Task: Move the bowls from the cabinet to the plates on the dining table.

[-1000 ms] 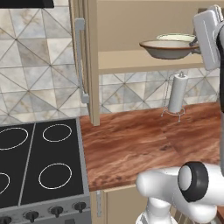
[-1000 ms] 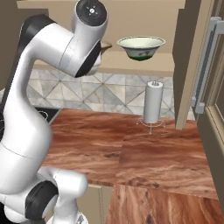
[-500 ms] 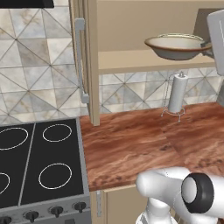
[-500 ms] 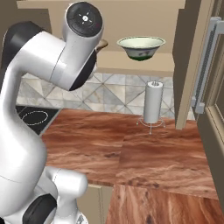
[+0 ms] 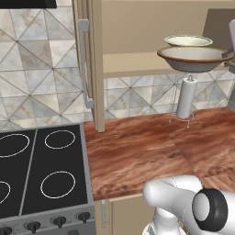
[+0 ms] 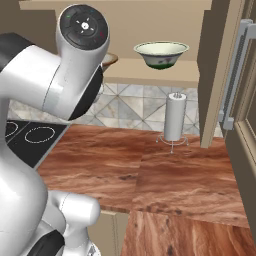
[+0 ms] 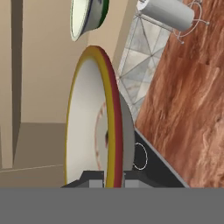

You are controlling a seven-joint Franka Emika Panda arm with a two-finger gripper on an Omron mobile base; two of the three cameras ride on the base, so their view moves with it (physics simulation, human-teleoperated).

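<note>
Gripper (image 7: 111,180) clamped tight on rim of cream bowl (image 5: 195,58), held in air just off front edge of cabinet shelf (image 5: 133,64). Pale green-white bowl (image 6: 161,53) sits on shelf behind it. Paper towel holder (image 5: 185,98) stands at back edge of wood counter (image 5: 137,151), beside black stove (image 5: 41,172).

Cream bowl (image 5: 195,58) with tan-brown rim, pale green-white bowl (image 6: 161,52), reddish-brown wood-grain counter (image 5: 137,151), black stove (image 5: 39,172).
</note>
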